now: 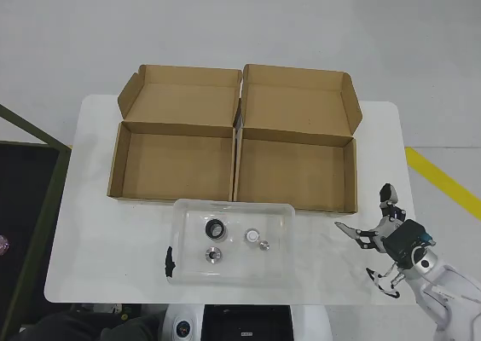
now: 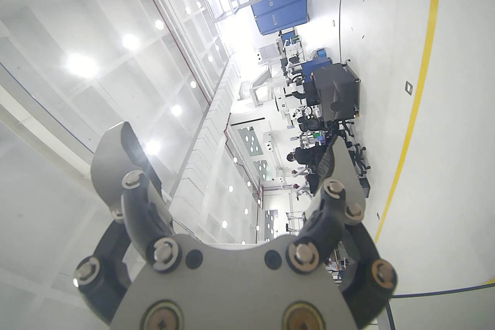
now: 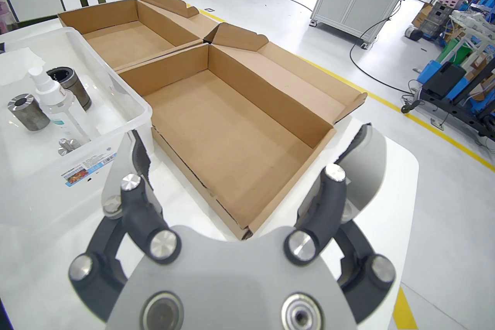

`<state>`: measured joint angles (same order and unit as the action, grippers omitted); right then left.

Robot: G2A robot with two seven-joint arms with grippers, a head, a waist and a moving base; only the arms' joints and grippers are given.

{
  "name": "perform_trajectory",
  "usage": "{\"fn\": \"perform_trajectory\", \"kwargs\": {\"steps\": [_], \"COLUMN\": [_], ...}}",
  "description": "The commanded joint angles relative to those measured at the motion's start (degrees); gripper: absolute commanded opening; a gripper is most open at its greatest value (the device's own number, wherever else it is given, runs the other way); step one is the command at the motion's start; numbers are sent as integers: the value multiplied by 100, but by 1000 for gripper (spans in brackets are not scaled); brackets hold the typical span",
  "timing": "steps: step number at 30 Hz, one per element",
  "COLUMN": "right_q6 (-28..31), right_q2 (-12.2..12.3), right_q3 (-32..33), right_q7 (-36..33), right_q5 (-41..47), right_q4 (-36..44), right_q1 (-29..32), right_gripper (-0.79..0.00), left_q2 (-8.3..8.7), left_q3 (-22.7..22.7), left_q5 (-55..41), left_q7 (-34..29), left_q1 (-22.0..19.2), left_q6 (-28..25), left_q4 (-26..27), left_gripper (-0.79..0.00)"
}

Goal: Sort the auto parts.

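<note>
On the white table point(image 1: 95, 239) two open cardboard boxes stand side by side, their lids folded back on the far side: the left box point(image 1: 172, 166) and the right box point(image 1: 296, 175). Both show a bare brown floor. In front of them, close against their near walls, stands a clear plastic bin point(image 1: 232, 203) (if it really touches them, I cannot tell).

All the parts are inside this bin. There is a black bearing sleeve point(image 3: 71, 86) standing upright, and a grey steel cylinder point(image 3: 28, 111) with a hole in its top, also upright. A white spray bottle point(image 3: 54, 101) stands near them, and a small metal piece point(image 3: 69, 145) lies near the bin wall on the side of the right arm. The four items are close together but I see none stacked on another.

The right gripper point(image 3: 249, 153) hangs over the near right part of the table, beside the bin and apart from it. Its two fingers are spread wide and there is nothing between them.

The left gripper point(image 2: 228, 146) also has its fingers spread with nothing between them. It points away from the table, toward the hall ceiling with its lamps.
</note>
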<state>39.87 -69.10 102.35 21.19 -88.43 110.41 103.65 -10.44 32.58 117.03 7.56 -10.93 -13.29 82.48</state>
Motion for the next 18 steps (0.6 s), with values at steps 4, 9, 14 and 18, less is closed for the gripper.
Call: {"fn": "perform_trajectory", "kwargs": {"steps": [4, 9, 14, 18], "right_q6": [0, 0, 0, 105], "right_q2": [0, 0, 0, 6], "right_q3": [0, 0, 0, -117], "right_q7": [0, 0, 0, 30], "right_q5": [0, 0, 0, 175], "right_q4": [0, 0, 0, -69], "right_q1": [0, 0, 0, -76], "right_gripper": [-1, 0, -1, 0], "left_q2": [0, 0, 0, 0], "left_q3": [0, 0, 0, 0], "left_q5": [0, 0, 0, 0], "left_q7": [0, 0, 0, 0], "left_q1": [0, 0, 0, 0], "left_q6": [0, 0, 0, 0], "left_q4": [0, 0, 0, 0], "left_gripper": [0, 0, -1, 0]}}
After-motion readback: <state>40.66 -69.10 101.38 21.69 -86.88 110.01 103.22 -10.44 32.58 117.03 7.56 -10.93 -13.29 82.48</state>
